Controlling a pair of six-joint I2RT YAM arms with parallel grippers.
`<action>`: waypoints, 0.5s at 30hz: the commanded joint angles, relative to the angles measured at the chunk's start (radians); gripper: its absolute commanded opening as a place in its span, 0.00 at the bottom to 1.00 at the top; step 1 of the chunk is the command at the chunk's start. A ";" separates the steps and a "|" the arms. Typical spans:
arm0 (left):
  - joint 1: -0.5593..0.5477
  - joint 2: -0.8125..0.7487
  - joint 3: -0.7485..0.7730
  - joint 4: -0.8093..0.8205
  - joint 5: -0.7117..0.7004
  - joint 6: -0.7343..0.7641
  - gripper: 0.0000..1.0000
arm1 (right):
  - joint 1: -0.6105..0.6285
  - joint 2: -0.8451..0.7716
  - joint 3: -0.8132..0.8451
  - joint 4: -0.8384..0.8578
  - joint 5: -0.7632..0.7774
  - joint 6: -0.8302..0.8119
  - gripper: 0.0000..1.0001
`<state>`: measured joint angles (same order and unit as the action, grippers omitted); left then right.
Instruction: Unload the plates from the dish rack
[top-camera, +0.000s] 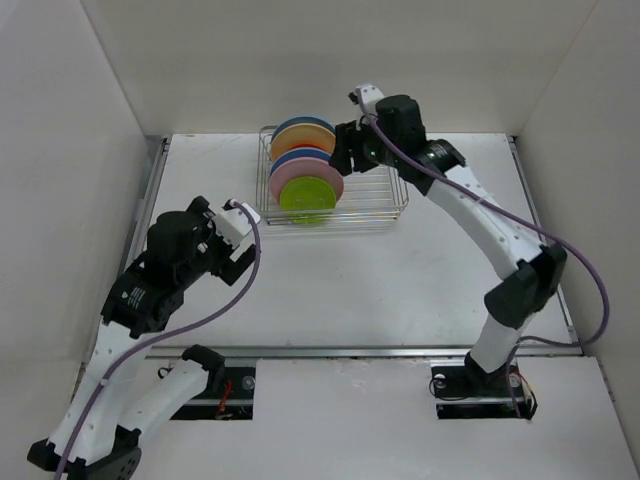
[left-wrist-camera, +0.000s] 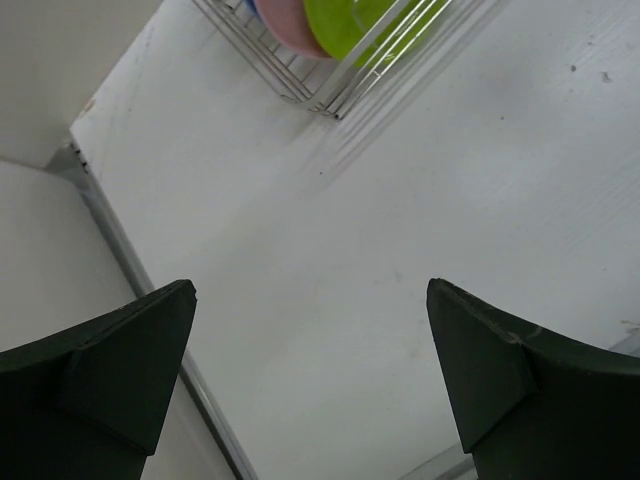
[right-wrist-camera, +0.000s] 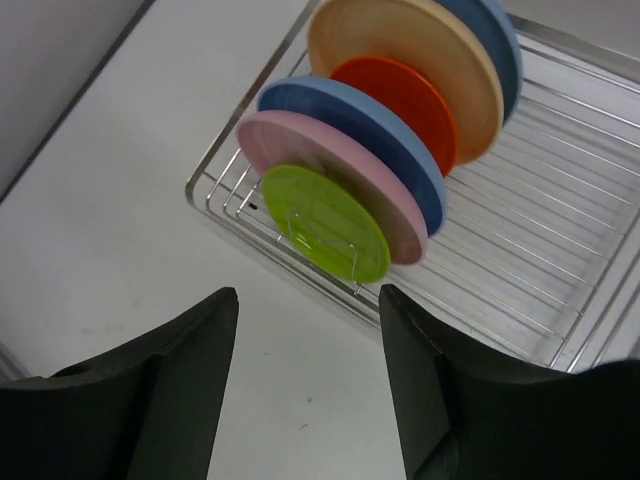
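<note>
Plates (right-wrist-camera: 390, 120) upright in dish rack (right-wrist-camera: 540, 290) (packed close), left fingers (left-wrist-camera: 110, 370) apart, right fingers (right-wrist-camera: 170, 400) apart

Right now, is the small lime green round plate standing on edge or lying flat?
Standing on edge: the small lime green round plate sits upright in the silver wire dish rack, beside the round pink plate.

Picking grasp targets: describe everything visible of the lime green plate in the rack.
The lime green plate is round, shallow, plain, plastic-looking, and the smallest in the row. It stands on edge, slightly tilted, at the near end of the row, inside the dish rack by its near wall. A wire divider crosses its face. The pink plate stands right behind it; contact between them cannot be told. Nothing grips it.
</note>
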<state>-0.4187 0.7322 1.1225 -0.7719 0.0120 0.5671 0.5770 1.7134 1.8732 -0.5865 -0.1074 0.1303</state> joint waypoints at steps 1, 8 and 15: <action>0.001 0.044 0.031 -0.075 0.092 -0.065 1.00 | -0.002 0.086 0.082 0.049 -0.037 -0.078 0.64; -0.011 0.064 -0.053 -0.020 0.054 -0.067 0.96 | 0.017 0.236 0.128 0.105 -0.037 -0.149 0.64; -0.034 0.098 -0.104 0.043 -0.029 -0.058 1.00 | 0.027 0.337 0.156 0.126 0.031 -0.184 0.64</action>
<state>-0.4461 0.8299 1.0458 -0.7826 0.0208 0.5083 0.5926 2.0319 1.9633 -0.5434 -0.1150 -0.0231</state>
